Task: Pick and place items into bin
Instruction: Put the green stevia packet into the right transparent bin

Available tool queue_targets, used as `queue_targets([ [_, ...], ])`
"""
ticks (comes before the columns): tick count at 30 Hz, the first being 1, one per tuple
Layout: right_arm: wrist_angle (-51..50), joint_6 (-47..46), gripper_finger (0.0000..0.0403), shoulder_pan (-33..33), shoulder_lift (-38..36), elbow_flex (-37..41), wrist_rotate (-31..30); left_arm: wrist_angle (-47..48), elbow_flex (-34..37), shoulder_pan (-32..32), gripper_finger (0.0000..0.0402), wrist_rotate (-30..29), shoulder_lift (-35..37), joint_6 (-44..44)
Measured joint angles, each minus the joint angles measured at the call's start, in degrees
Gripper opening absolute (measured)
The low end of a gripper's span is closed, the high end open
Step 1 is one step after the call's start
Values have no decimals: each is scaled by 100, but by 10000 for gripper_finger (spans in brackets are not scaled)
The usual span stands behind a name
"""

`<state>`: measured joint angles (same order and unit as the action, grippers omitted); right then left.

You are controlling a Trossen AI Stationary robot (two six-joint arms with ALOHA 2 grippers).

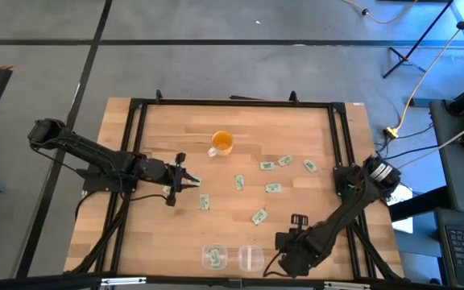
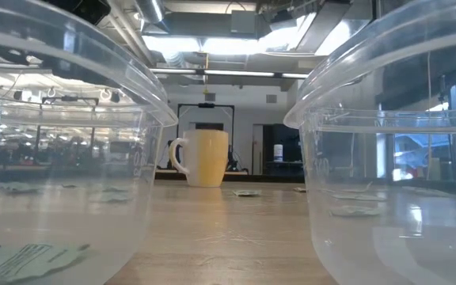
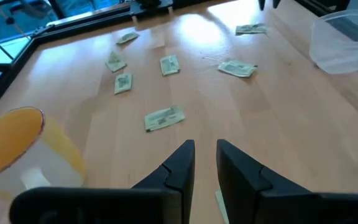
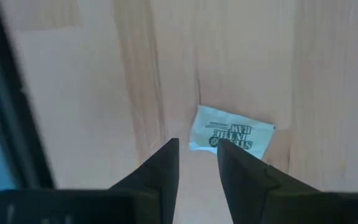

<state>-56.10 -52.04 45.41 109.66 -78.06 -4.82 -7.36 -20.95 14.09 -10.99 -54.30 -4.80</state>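
- Where the left gripper (image 1: 190,180) is held well above the table's left-middle, its fingers (image 3: 178,168) stand a narrow gap apart with nothing between them; a sliver of packet shows just beside the right-hand finger in the left wrist view.
- Right gripper (image 1: 299,220) is near the front edge, right of centre; its fingers (image 4: 163,165) are likewise slightly parted and empty, tips just short of one packet (image 4: 230,133) lying flat on the wood.
- Ahead of the left gripper, a packet (image 3: 164,117) lies closest, with more scattered beyond it (image 3: 169,65).
- From above, loose packets spread across the middle of the table (image 1: 159,234): one near the left gripper (image 1: 205,202), one mid-table (image 1: 238,182), one nearer the front (image 1: 258,216), and others toward the right (image 1: 309,166).
- Orange cup (image 1: 221,142) stands upright toward the back, behind the left gripper and apart from the packets.
- Two clear bins sit side by side at the front edge: left bin (image 1: 214,257) holds packets, visible low through its wall (image 2: 26,259); right bin (image 1: 250,258) contents cannot be told.
- Right arm folds in from the right side of the frame, left arm from the left.
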Motion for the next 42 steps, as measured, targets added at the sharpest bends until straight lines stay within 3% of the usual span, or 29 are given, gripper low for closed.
queue_targets([
  [10, 97, -349, 113, 97, 239, 0, 75, 82, 0, 0, 61, 11, 0, -89],
  [33, -59, -20, 112, 164, 617, 7, -161, 343, 0, 0, 61, 13, 0, -47],
  [42, 127, 122, 69, 164, 661, 218, -131, 339, 0, 0, 61, 13, 0, -45],
])
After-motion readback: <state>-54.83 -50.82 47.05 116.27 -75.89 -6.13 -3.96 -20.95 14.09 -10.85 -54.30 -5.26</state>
